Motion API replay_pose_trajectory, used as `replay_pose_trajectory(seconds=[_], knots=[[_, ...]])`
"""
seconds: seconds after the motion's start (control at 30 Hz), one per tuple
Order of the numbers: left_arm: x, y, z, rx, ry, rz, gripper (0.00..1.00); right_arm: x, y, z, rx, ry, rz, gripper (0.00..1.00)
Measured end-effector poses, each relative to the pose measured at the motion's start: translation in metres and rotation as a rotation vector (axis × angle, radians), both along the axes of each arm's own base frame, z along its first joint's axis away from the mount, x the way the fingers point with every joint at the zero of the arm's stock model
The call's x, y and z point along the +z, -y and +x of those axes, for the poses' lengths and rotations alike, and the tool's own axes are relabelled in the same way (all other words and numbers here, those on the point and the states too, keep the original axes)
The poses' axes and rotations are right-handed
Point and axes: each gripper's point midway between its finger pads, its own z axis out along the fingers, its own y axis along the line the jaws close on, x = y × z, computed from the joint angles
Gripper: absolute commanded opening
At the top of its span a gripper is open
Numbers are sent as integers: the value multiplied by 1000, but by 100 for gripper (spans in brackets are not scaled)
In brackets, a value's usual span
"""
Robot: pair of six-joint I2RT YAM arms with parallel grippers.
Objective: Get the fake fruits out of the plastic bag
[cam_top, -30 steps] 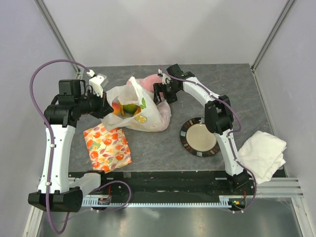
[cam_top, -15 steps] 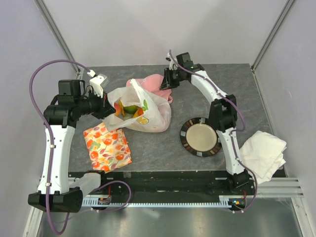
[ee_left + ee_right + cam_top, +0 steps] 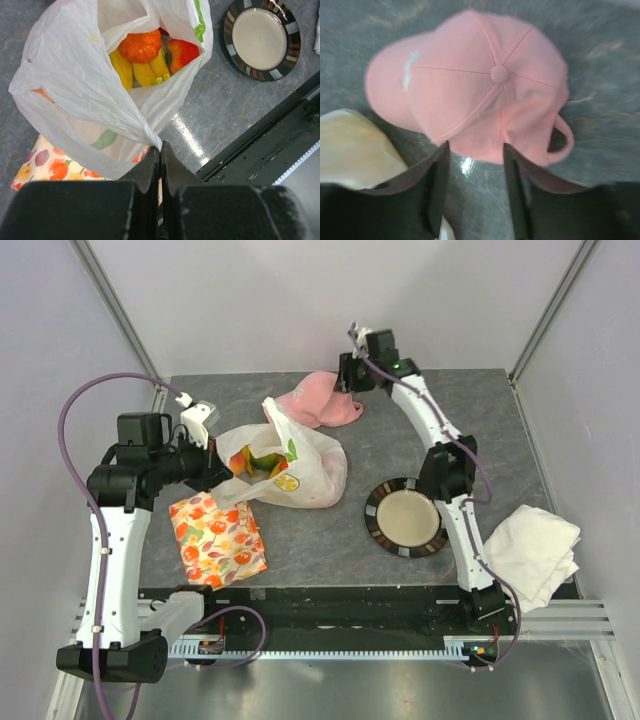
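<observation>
at table centre the plastic bag [image 3: 285, 468] lies with mouth open, fake fruits [image 3: 145, 57] inside. left gripper [image 3: 160, 150] is clamped on the bag's edge beside the flowered cloth [image 3: 217, 537]. right gripper [image 3: 475, 167] hangs partly open above the pink cap [image 3: 475, 82], holding nothing.

white plastic bag [image 3: 285, 465] sits mid-frame, fake fruits [image 3: 262, 462] showing in its mouth. left gripper [image 3: 215, 478] pinches its left edge. pink cap [image 3: 318, 403] lies above it, under the right gripper [image 3: 348, 380].
</observation>
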Motion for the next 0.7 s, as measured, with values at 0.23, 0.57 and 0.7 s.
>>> replay_pose_trajectory(seconds=[0.23,0.57,0.7], knots=[[-22,0,-4,15,-63,-13,2,193,14,-55,128,207,229,91],[-21,-2,6,77,-67,-34,2,281,-108,-247,662,263,383,94],[-7,-1,10,95,-48,-57,2,217,-125,-249,654,136,277,93]])
